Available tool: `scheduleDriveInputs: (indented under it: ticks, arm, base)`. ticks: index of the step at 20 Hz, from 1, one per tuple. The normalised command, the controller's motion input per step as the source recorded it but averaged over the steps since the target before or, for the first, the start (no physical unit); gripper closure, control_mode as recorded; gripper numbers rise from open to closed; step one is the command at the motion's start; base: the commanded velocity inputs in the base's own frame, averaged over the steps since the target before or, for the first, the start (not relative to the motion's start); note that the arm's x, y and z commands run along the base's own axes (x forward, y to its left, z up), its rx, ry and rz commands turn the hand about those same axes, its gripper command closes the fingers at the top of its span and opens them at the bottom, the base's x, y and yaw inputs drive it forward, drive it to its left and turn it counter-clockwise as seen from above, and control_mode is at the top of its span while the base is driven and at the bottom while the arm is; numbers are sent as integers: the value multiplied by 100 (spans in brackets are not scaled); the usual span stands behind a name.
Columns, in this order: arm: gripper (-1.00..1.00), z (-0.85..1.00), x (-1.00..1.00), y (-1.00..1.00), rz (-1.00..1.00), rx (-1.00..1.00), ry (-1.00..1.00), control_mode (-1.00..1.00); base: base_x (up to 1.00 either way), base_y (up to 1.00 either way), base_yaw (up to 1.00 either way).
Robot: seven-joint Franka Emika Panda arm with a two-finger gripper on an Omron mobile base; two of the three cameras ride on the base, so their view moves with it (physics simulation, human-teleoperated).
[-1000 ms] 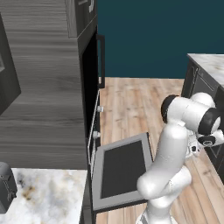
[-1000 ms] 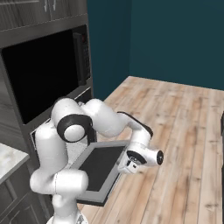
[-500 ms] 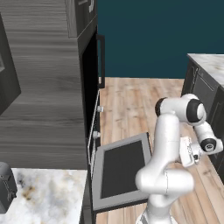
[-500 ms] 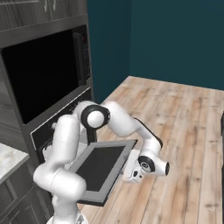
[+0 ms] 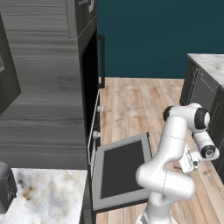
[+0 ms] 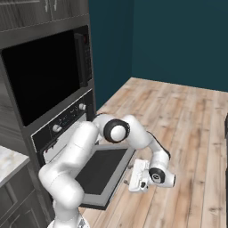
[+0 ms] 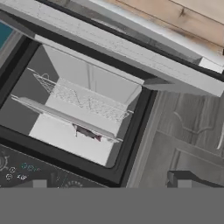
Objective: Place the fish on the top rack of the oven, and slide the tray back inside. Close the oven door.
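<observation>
One small dark grey fish rests on our pushed-in light grey tray, so our gripper, jaws apart and empty, hangs at three o'clock of the grey-framed glass oven door for closing.

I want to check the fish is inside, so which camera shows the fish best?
The hand view: it looks straight into the oven, where the fish lies on the tray. In the left and right base views the cavity is hidden, so the fish cannot be made out.
</observation>
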Motion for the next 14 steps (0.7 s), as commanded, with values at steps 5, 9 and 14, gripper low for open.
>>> scheduleDriveInputs:
  ticks: [5,9,14]
  arm:
    - [-100,-33,22,14,3,11,0,-100]
    - [-100,-41,37,33,0,11,0,-100]
    - [-100,-60,43,18,0,5,3,-100]
  base:
    - [0,0,0]
    - [0,0,0]
    - [0,0,0]
